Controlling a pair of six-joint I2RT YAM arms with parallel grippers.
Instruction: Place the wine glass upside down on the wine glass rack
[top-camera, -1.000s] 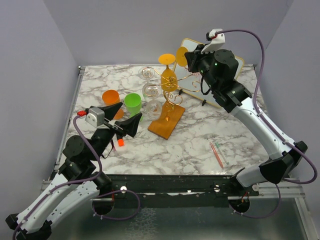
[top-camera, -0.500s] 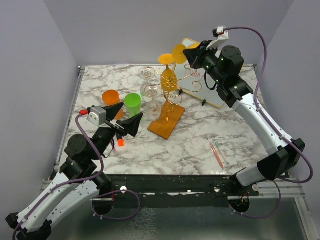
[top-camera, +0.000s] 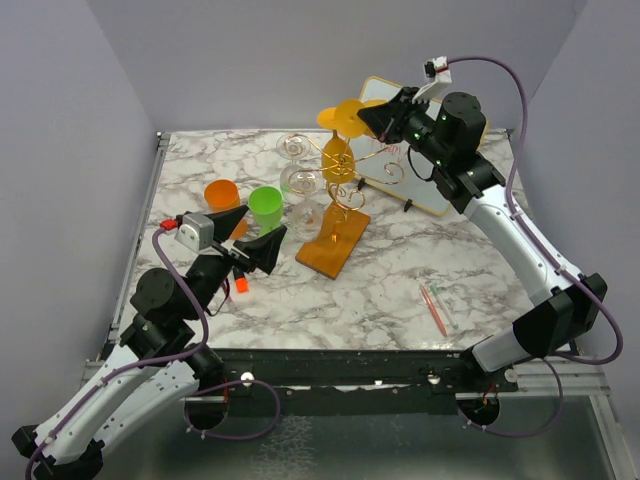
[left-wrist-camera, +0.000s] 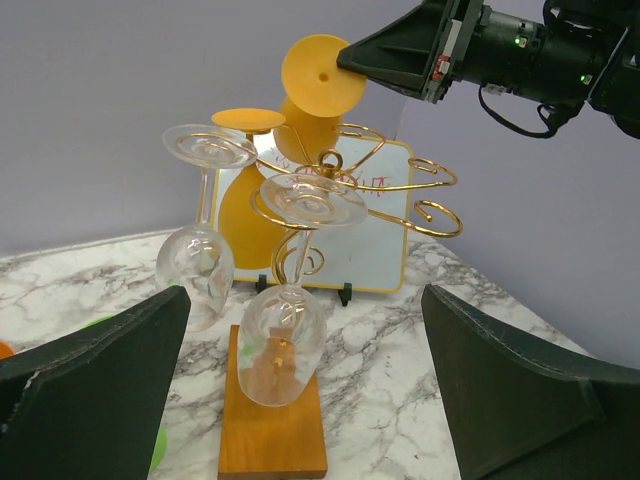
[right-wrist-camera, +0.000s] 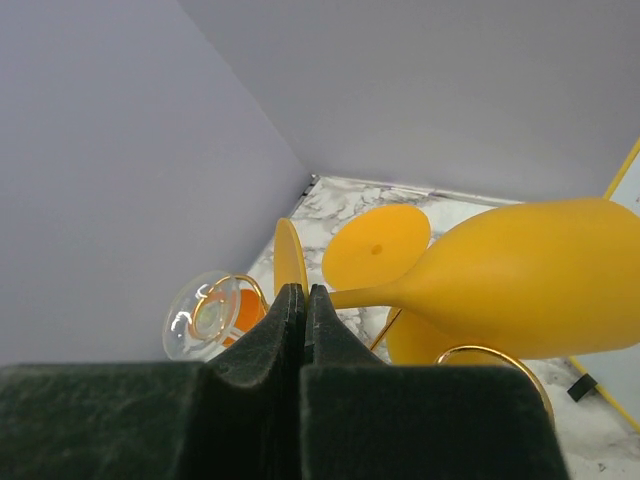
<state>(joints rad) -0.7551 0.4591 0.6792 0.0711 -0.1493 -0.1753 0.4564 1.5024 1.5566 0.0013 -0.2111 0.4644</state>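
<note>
The right gripper (right-wrist-camera: 303, 298) was clamped on the stem of the yellow wine glass (right-wrist-camera: 520, 280), right beside its foot, and held the glass tilted in the air just above the curled arms of the wine glass rack (top-camera: 333, 245). Whether the glass touched the gold wire could not be told. A second yellow wine glass (left-wrist-camera: 240, 215) and two clear wine glasses (left-wrist-camera: 283, 345) hung upside down on the rack, whose wooden base stood on the marble table (top-camera: 400, 280) in front of the whiteboard (left-wrist-camera: 370, 240). The left gripper (top-camera: 264, 220) gaped wide and held nothing, high over the table just beside the green cup (top-camera: 265, 203) and near the orange cup (top-camera: 221, 193), facing the rack
</note>
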